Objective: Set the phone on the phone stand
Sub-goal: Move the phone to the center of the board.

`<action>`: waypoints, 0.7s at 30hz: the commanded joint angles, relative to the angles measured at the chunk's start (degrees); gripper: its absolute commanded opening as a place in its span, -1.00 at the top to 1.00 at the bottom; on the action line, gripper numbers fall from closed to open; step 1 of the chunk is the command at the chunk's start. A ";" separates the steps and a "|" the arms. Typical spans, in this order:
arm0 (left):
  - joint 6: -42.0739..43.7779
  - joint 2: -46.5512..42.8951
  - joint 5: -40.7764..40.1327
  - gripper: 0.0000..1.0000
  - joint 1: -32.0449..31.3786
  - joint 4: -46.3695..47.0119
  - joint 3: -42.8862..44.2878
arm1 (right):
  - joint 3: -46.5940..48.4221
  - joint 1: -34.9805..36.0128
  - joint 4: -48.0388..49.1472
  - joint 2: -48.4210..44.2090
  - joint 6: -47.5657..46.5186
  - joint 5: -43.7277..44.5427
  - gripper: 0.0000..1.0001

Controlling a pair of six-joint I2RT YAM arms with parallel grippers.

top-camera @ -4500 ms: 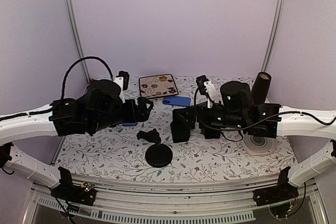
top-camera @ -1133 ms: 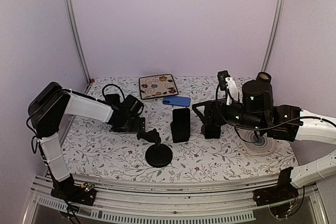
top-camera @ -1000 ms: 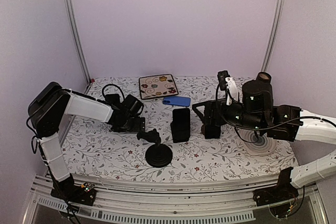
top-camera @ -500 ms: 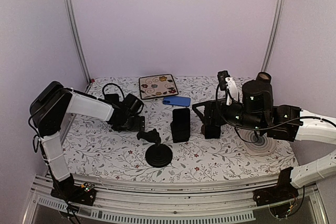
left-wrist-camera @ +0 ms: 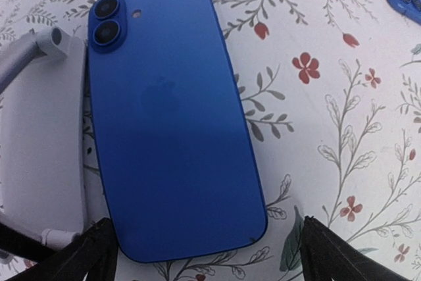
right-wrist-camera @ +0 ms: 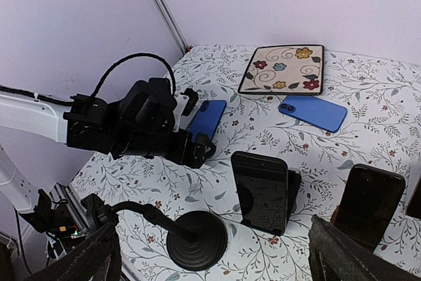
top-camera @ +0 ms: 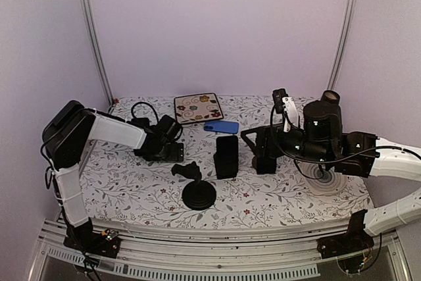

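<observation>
Left wrist view: your left gripper (left-wrist-camera: 207, 249) hangs spread over the blue phone (left-wrist-camera: 174, 116), beyond the bare phone stand (top-camera: 198, 194). Your right gripper (right-wrist-camera: 217, 258) gapes empty too; nothing's grasped yet.

I see soft, even light from above. The walls (top-camera: 217, 31) are bright and have no hot spots. Shadows on the cloth (top-camera: 131, 195) are weak and short, with only a faint one close around the stand (top-camera: 198, 195). The black arms lose detail and look almost like one dark mass.

In the left wrist view the phone (left-wrist-camera: 171, 116) is sharp. Its matte back has a soft, uneven shade and no hard glare. The left fingers (left-wrist-camera: 92, 258) at 7 and 5 o'clock are dark and blurred.

The right wrist view is clear and bright in the centre. The right fingers (right-wrist-camera: 72, 258) at 7 and 5 o'clock are out of focus.
</observation>
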 commanded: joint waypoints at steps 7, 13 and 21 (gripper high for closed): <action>0.51 5.60 -1.10 -0.93 -0.73 -1.64 5.55 | -0.48 0.29 -0.18 0.02 0.04 -0.74 -0.98; -1.27 8.71 -3.36 -0.93 -0.64 -5.19 9.91 | -0.32 0.35 -0.25 -0.07 -0.01 -0.85 -0.98; -4.55 13.31 -8.07 -0.93 -0.55 -8.76 14.45 | -0.30 0.31 -0.46 -0.31 -0.22 -1.19 -0.98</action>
